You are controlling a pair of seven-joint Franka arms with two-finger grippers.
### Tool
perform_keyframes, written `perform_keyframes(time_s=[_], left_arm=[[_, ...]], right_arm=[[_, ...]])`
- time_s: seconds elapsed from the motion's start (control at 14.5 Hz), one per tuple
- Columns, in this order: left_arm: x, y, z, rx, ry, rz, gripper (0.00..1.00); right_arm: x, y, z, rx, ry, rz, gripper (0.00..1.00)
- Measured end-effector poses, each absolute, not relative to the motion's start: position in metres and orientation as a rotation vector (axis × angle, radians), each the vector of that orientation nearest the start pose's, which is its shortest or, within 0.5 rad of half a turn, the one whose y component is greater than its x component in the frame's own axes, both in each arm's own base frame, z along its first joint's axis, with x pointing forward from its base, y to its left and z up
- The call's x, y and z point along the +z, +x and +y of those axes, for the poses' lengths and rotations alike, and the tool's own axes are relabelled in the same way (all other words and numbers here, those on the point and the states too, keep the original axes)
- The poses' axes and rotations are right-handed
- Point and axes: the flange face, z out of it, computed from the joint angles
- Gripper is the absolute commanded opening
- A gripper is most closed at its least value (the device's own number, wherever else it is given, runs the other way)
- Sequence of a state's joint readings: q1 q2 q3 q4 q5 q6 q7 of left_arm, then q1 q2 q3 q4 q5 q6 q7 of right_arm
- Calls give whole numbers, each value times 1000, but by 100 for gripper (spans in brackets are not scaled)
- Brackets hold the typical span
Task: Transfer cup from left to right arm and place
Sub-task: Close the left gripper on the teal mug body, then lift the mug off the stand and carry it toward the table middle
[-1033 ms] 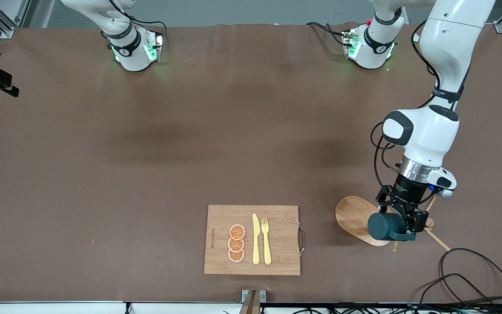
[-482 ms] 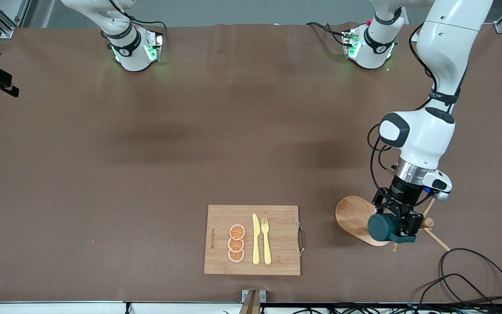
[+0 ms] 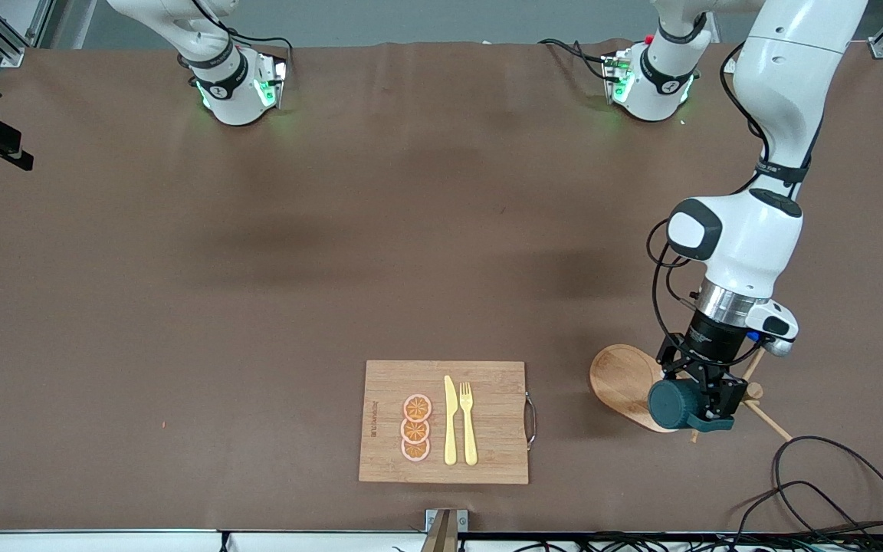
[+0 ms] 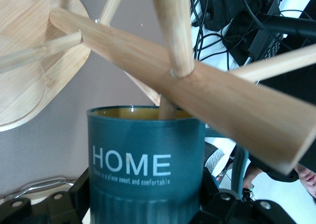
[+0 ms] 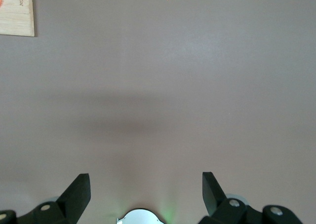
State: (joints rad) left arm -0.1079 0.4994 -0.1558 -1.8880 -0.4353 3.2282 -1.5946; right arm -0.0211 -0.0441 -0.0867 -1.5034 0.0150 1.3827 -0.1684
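The left gripper clamps the dark teal cup from both sides and holds it lying sideways over the edge of a wooden tray, right against a wooden cup rack at the left arm's end of the table. In the left wrist view, the cup, printed "HOME", sits between the gripper's fingers with its yellow-lined mouth aimed toward the rack, and one of the rack's pegs appears to reach into that mouth while the rack's thicker beam crosses just past the rim.

The risk from here, as a judgement: if the arm swings sideways before the cup slides clear along the peg, the rim could catch, dragging or tipping the light rack, or twisting the cup in the grip.

The cup's long axis runs roughly level, across the gripper's reach; its closed base faces the front camera side, away from the rack. The handle is visible in the front view.

The right gripper waits well apart, fingers spread wide over bare table, holding nothing.
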Motion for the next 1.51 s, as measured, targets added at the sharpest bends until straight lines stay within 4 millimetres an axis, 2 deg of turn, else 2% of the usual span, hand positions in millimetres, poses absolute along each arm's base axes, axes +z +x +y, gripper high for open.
perform_keyframes(time_s=[0.21, 0.41, 0.76, 1.03, 1.24, 1.38, 1.51], left_arm=[[339, 665, -146, 382, 1447, 1825, 81], [348, 657, -177, 365, 1479, 1778, 82], [368, 635, -240, 327, 1542, 1677, 82], [370, 605, -307, 271, 1625, 1584, 82], [366, 577, -362, 223, 1691, 1507, 82], [365, 565, -398, 200, 1727, 1449, 82], [357, 557, -429, 215, 1804, 1347, 82]], right_arm=[[663, 517, -56, 116, -3109, -98, 100], [663, 517, -56, 116, -3109, -98, 100], [664, 517, -55, 116, -3109, -99, 100], [669, 517, -56, 98, -3111, -96, 100], [663, 520, -60, 123, -3109, -85, 100], [651, 525, -69, 159, -3105, -56, 100], [626, 536, -84, 226, -3096, -15, 100]])
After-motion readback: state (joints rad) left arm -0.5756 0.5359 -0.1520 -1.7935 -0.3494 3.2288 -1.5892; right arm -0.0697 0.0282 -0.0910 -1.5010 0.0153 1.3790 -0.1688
